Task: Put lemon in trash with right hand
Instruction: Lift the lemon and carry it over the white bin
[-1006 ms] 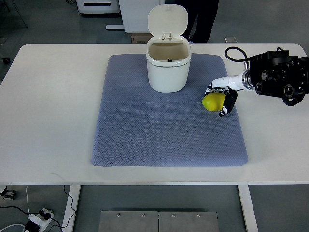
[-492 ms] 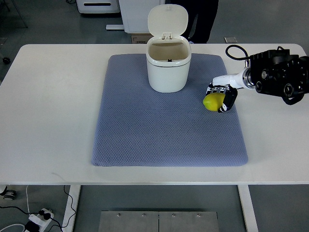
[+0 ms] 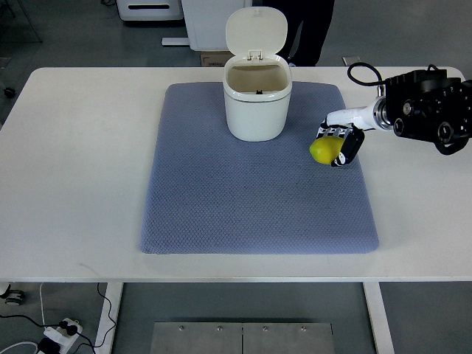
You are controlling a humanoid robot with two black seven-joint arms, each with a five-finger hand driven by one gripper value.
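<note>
**Lemon in hand, bin up and to the left**

The right hand (image 3: 341,141) has its dark fingers (image 3: 349,145) curled around the lemon (image 3: 325,150), gripping it from the right side, so the fruit bulges out toward the left of the grasp. The pair sits right of centre in the frame, over the right part of the blue mat (image 3: 258,199); whether the lemon is clear of the mat cannot be told from this steep view. Its long axis runs roughly left to right, tilted slightly down at the left.

The trash bin (image 3: 257,103) stands at upper centre, lid (image 3: 256,31) flipped open and back, mouth exposed. It lies up and to the left of the lemon, near but apart. The coming move, I judge, is a lift.

The right arm (image 3: 424,114) reaches in from the right edge, wrist pointing left. No left arm shows.
</note>
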